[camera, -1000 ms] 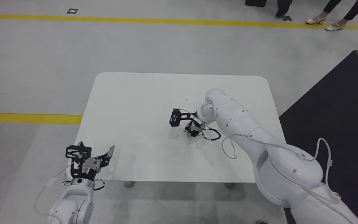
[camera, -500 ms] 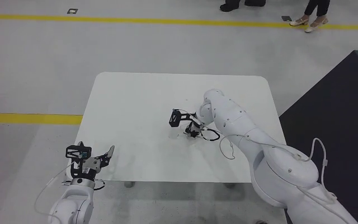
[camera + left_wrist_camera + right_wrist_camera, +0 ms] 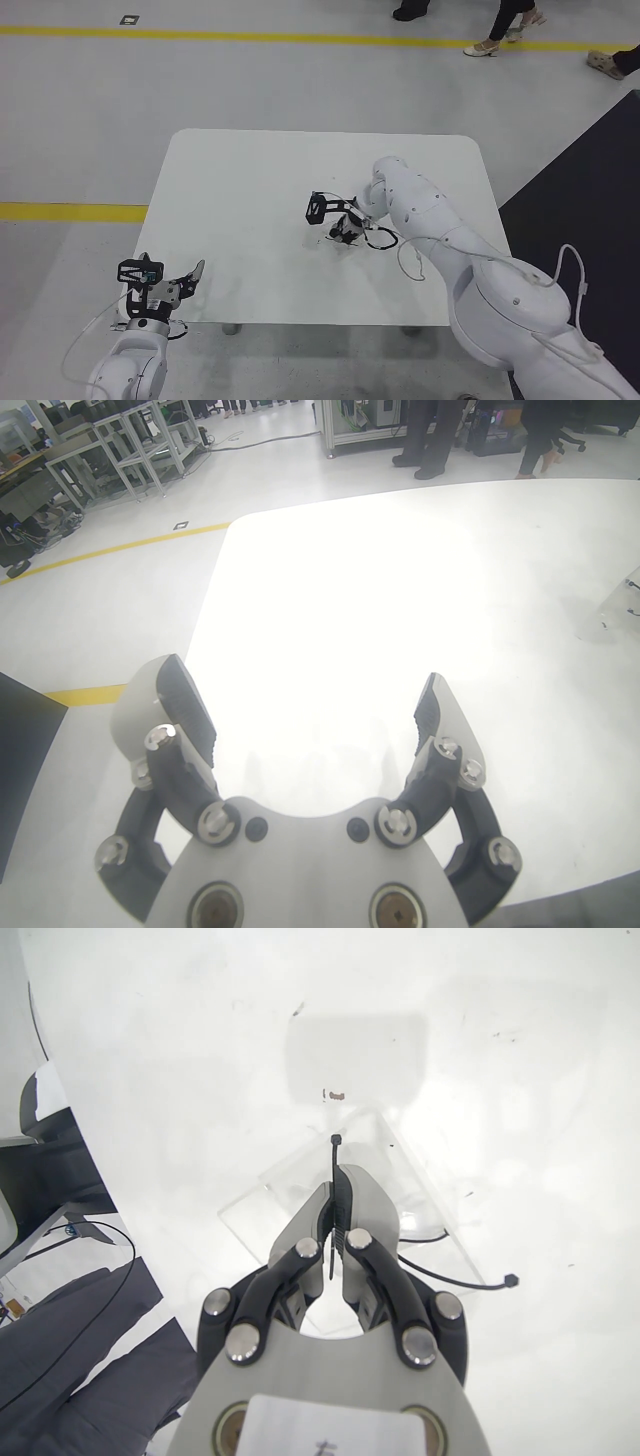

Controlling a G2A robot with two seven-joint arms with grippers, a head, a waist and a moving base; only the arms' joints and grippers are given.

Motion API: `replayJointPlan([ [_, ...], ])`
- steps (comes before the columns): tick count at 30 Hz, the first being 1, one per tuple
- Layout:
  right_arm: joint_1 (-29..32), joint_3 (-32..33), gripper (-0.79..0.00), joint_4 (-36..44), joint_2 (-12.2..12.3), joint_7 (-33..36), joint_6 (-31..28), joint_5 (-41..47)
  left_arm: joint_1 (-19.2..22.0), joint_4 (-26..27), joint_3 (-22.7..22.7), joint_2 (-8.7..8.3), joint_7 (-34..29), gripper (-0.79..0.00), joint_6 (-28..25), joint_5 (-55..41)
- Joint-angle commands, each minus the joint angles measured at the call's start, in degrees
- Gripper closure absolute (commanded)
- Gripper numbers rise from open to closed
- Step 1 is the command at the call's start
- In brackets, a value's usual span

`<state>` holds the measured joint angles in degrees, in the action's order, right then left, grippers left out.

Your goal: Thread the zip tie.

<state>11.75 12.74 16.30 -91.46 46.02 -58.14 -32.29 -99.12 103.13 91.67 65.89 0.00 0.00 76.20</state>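
My right gripper (image 3: 338, 1178) is shut on a black zip tie (image 3: 334, 1155), whose square head sticks out past the fingertips. It hangs just above a clear plastic tray (image 3: 425, 1208) near the middle of the white table (image 3: 250, 190). A second black zip tie (image 3: 462, 1282) lies across that tray, its head off the tray's edge. In the top view the right gripper (image 3: 338, 232) is at the table's centre. My left gripper (image 3: 305, 705) is open and holds nothing; it sits at the table's near left corner (image 3: 190, 275).
The clear tray (image 3: 617, 610) appears far off in the left wrist view. Yellow floor lines (image 3: 70, 212) run beside the table. A dark panel (image 3: 590, 190) stands to the right of the table.
The right arm has shifted slightly, first left then back right, over the tray. The left arm has stayed still.
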Motion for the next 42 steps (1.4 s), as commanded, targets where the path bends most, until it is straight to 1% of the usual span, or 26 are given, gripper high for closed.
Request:
replayJointPlan([
  [1,0.0,-0.7,0.0,1.6,1.2,0.3,0.1,3.1,0.0,0.0,0.0,0.0,0.0,-0.785,0.0,0.0],
  [4,-0.3,-2.8,0.0,5.9,3.9,0.3,0.1,8.0,0.0,0.0,0.0,0.0,0.0,-0.785,0.0,0.0],
  [6,-0.1,-3.0,0.0,10.0,6.5,0.3,0.1,11.3,0.0,0.0,0.0,0.0,0.0,-0.785,0.0,0.0],
  [7,0.0,-3.0,0.0,10.7,7.0,0.3,0.1,11.7,0.0,0.0,0.0,0.0,0.0,-0.785,0.0,0.0],
  [28,0.0,-3.0,0.0,10.7,7.0,0.3,0.1,11.7,0.0,0.0,0.0,0.0,0.0,-0.785,0.0,0.0],
  [30,1.0,-2.9,0.0,12.9,7.2,-0.5,0.1,11.6,0.0,0.0,0.0,0.0,0.0,-0.785,0.0,0.0],
  [32,1.2,-2.5,0.0,15.5,8.0,-0.4,0.1,13.9,0.0,0.0,0.0,0.0,0.0,-0.785,0.0,0.0],
  [34,1.3,-2.3,0.0,19.2,9.8,0.3,0.1,17.8,0.0,0.0,0.0,0.0,0.0,-0.785,0.0,0.0],
  [37,1.4,-3.0,0.0,25.6,14.2,0.3,0.1,24.8,0.0,0.0,0.0,0.0,0.0,-0.785,0.0,0.0],
  [42,1.4,-3.0,0.0,25.6,14.2,0.3,0.1,24.8,0.0,0.0,0.0,0.0,0.0,-0.785,0.0,0.0],
])
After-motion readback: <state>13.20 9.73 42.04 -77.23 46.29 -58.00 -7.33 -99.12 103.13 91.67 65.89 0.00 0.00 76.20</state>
